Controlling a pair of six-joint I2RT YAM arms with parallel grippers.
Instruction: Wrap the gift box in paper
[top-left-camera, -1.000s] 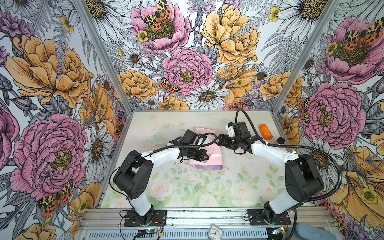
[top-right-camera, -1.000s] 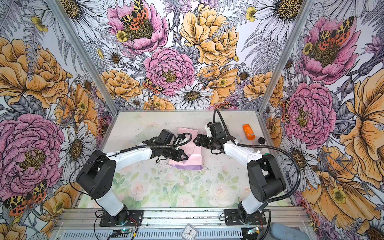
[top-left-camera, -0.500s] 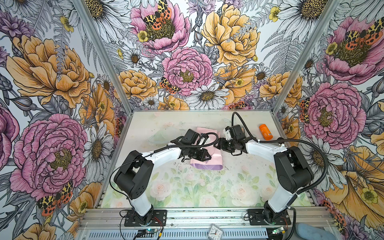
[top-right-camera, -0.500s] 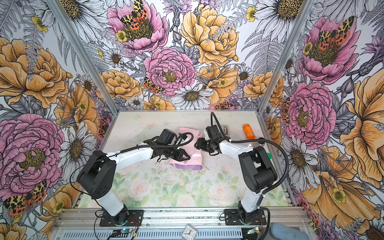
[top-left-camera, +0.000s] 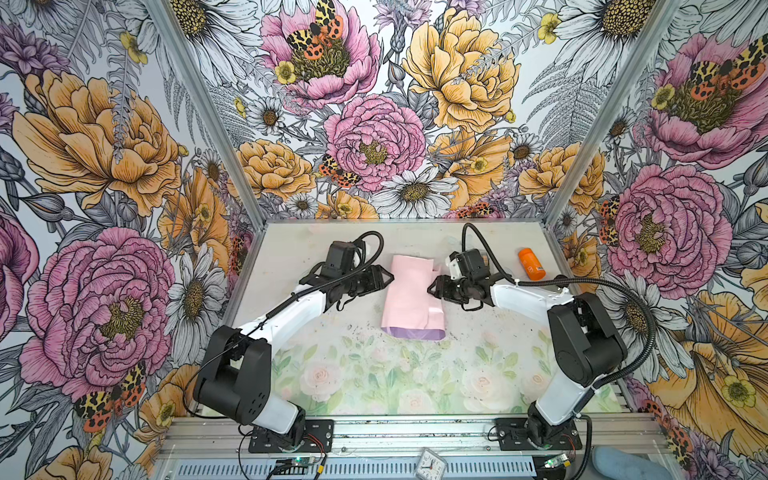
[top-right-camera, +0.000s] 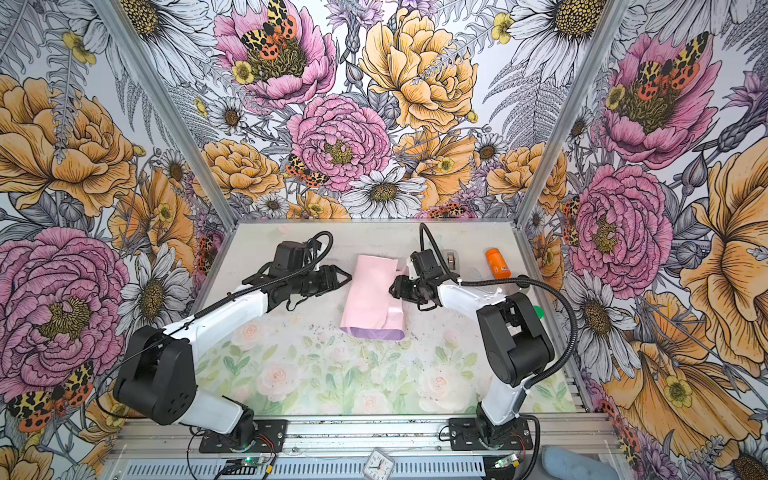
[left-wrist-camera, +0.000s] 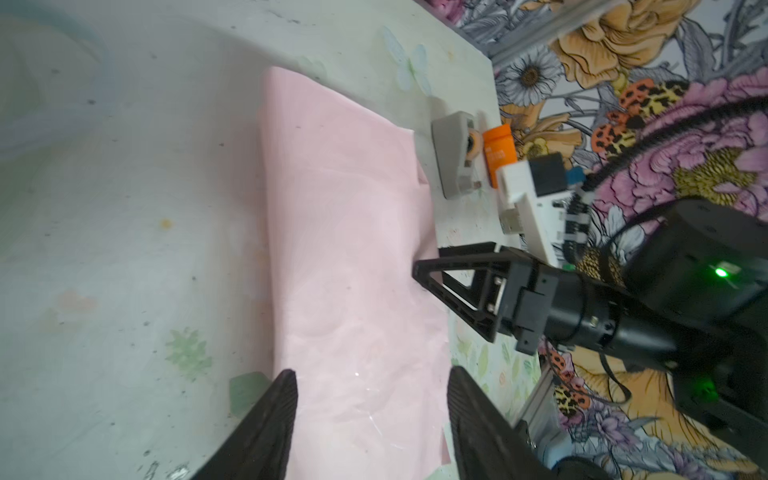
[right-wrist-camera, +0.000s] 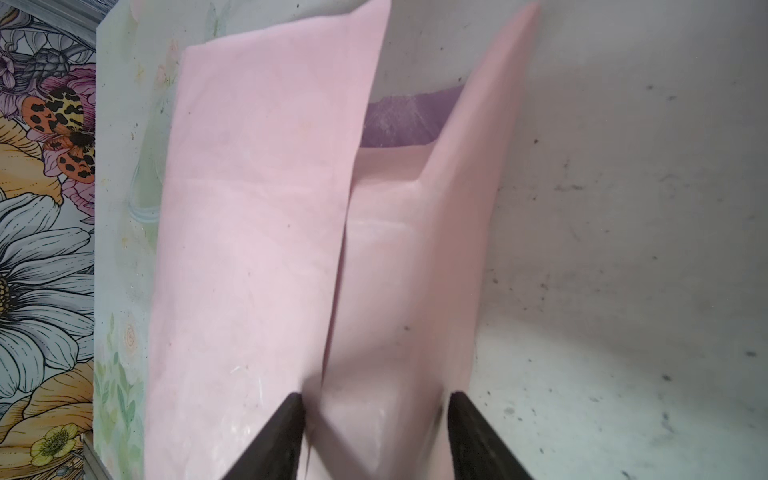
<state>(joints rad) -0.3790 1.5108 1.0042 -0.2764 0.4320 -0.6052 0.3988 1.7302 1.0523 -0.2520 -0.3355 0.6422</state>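
The paper (top-left-camera: 409, 297) (top-right-camera: 370, 295) lies folded into a long bundle at the table's middle, pale pink outside, with a lilac strip along its near edge. The gift box is hidden; a raised bulk shows under the folds. My left gripper (top-left-camera: 384, 279) (top-right-camera: 343, 277) sits just left of the bundle, jaws wide apart. In the left wrist view the left gripper (left-wrist-camera: 372, 374) hovers over the pink paper (left-wrist-camera: 345, 249) with nothing pinched. My right gripper (top-left-camera: 432, 286) (top-right-camera: 392, 289) is at the bundle's right side. In the right wrist view the right gripper (right-wrist-camera: 376, 399) presses both fingers against a paper-covered bulk (right-wrist-camera: 257, 249).
An orange cylinder (top-left-camera: 532, 269) (top-right-camera: 498, 262) lies at the back right. A small grey tape dispenser (left-wrist-camera: 453, 153) (top-right-camera: 451, 259) stands behind my right wrist. The enclosure's walls close in the back and both sides. A small clock (top-left-camera: 432, 461) sits on the front rail.
My left gripper went from shut to open and drew back left off the paper. My right gripper narrowed onto the bundle's right side, and the right arm's elbow swung.
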